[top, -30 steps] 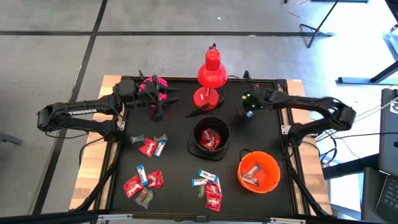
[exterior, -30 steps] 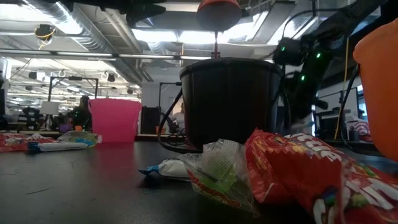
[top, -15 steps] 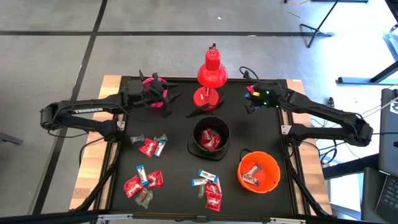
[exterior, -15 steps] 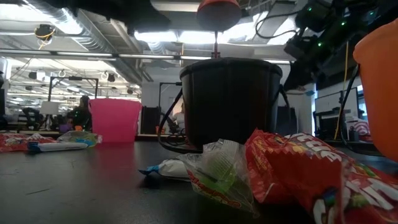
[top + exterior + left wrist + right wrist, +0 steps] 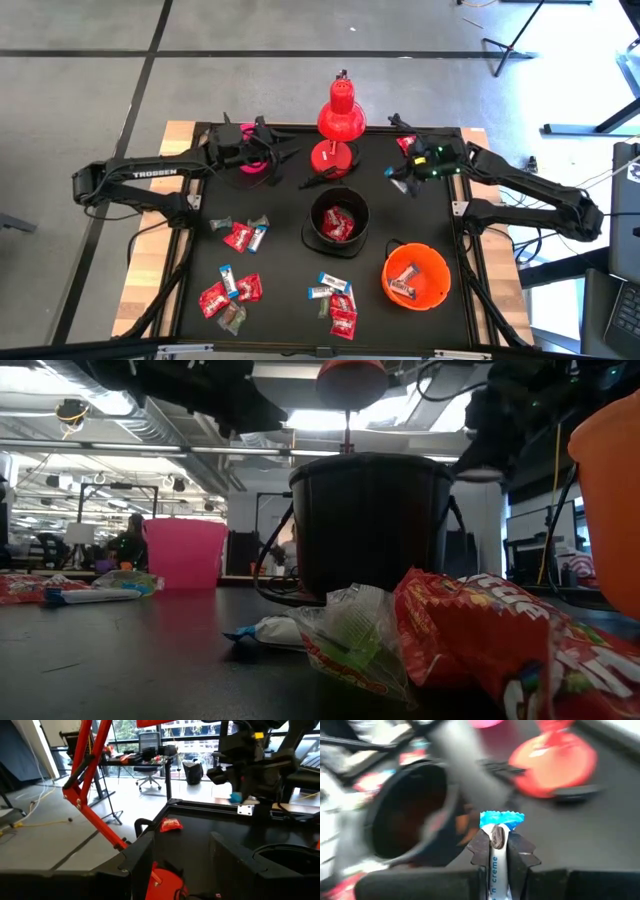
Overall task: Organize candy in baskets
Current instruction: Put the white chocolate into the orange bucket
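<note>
**Right arm's got a blue-tipped sweet, up over the back of the counter**

Right gripper [image 5: 501, 851] has its fingers pinched nearly shut on a slim white-and-blue wrapped candy [image 5: 500, 827]. Long axis runs straight out along the fingers, crimped blue end sticking out past the tips; white part has "creme" printed lengthwise. From above it's a tiny blue speck [image 5: 391, 172], held off the black counter [image 5: 285, 255] near the back right, btw the red desk lamp [image 5: 338, 128] and the counter's right edge, behind the black round bucket [image 5: 339, 224].

Left gripper [image 5: 262, 160] sits over the pink bucket [image 5: 246, 162], fingers partly open w/ nothing in them.
</note>
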You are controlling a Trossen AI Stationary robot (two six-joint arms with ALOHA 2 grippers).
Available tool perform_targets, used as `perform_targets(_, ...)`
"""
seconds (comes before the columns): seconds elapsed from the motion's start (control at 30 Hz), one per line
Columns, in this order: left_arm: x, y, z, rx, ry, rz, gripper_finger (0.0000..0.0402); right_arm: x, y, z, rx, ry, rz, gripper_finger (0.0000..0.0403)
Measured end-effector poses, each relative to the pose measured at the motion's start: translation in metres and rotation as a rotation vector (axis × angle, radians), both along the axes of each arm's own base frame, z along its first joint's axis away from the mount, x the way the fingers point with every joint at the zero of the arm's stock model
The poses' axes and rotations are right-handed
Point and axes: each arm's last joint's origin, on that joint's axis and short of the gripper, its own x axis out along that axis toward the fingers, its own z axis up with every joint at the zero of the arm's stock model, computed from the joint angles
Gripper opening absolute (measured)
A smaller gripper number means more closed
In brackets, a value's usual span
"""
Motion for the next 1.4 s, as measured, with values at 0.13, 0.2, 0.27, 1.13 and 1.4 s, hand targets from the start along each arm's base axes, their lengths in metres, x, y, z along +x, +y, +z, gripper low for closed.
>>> perform_targets(0.13,0.000,-0.001,-0.001,-0.031,0.004,-0.039,0.0178,-0.002,0.015,0.006,0.133,-0.059,0.118,0.0029)
perform_targets(0.2,0.000,-0.002,-0.002,-0.047,0.003,-0.042,0.0178,-0.003,0.027,0.012,0.145,-0.083,0.144,0.0026)
perform_targets(0.27,0.001,-0.003,-0.002,-0.064,-0.004,-0.045,0.0178,-0.005,0.040,0.018,0.145,-0.108,0.145,0.0026)
perform_targets(1.13,0.012,-0.041,-0.002,-0.115,-0.018,-0.134,0.0178,-0.017,0.203,0.000,0.184,0.060,0.409,0.0031)
perform_targets(1.4,0.013,-0.046,-0.002,-0.111,-0.015,-0.165,0.0178,-0.010,0.209,-0.010,0.170,0.117,0.374,0.0062)
